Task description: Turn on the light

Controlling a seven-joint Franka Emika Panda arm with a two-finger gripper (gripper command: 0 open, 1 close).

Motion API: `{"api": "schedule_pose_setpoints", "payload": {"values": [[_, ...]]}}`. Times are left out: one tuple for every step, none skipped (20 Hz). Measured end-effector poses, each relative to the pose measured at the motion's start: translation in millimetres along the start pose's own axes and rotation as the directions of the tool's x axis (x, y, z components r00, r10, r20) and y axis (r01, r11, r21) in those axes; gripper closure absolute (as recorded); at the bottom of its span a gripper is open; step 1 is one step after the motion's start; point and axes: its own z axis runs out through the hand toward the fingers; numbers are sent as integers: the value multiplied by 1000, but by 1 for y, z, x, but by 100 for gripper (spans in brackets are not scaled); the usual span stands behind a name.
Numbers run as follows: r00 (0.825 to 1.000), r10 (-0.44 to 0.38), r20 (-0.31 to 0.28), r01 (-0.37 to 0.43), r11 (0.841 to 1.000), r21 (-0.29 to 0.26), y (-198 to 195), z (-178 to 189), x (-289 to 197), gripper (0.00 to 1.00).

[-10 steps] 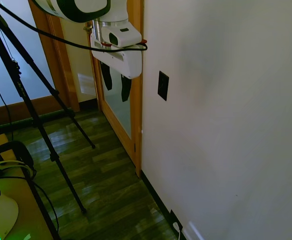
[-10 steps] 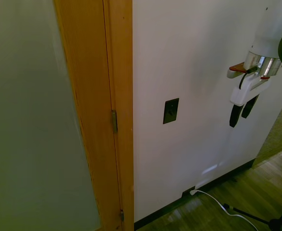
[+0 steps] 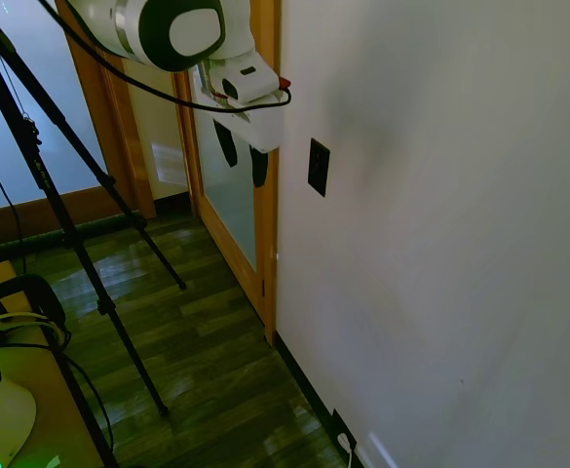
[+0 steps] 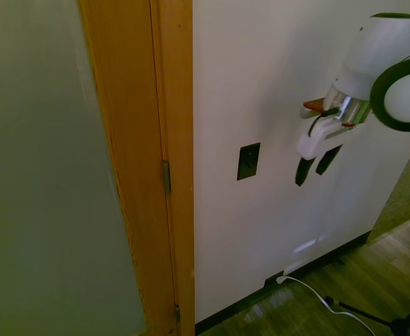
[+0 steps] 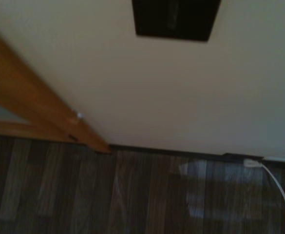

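The switch [image 4: 248,162] is a small black upright plate on the white wall [image 4: 275,77], just beside the wooden door frame [image 4: 171,140] and about at the height of the door hinge [image 4: 166,176]. In the wrist view the switch [image 5: 175,18] shows as a dark rectangle on the wall, and its details are blurred.

The gripper [image 4: 314,165] hangs near the switch but apart from it — in the second exterior view some bare wall shows between them. Its two dark fingers [image 4: 303,171] point down and a little toward the wall, with a clear gap between them, so the gripper is released and grasps nothing. In the first exterior view the gripper [image 3: 243,154] stands in front of the door frame [image 3: 265,195], with the switch [image 3: 318,167] close by on the wall.

Low on the wall, at the dark baseboard [image 5: 181,153], a white plug [image 5: 252,163] sits with its white cable [image 5: 278,190] running over the wooden floor [image 5: 108,195].
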Motion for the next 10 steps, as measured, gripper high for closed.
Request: {"api": "schedule_pose_setpoints", "payload": {"values": [[1000,19,-17,-19,1000,3,-9,5,4,0],[999,33,-28,-33,999,8,-18,10,8,0],[998,41,-40,-41,999,19,-27,13,13,0],[998,51,-49,-49,998,26,-36,17,16,0],[997,58,-55,-56,998,32,-44,21,19,0],[996,65,-58,-63,997,35,-50,27,21,0],[995,73,-63,-71,997,33,-55,33,22,0],[995,80,-65,-78,996,32,-60,40,23,0],[994,85,-70,-82,996,36,-64,47,24,0],[993,91,-80,-88,995,40,-67,53,26,100]]}}
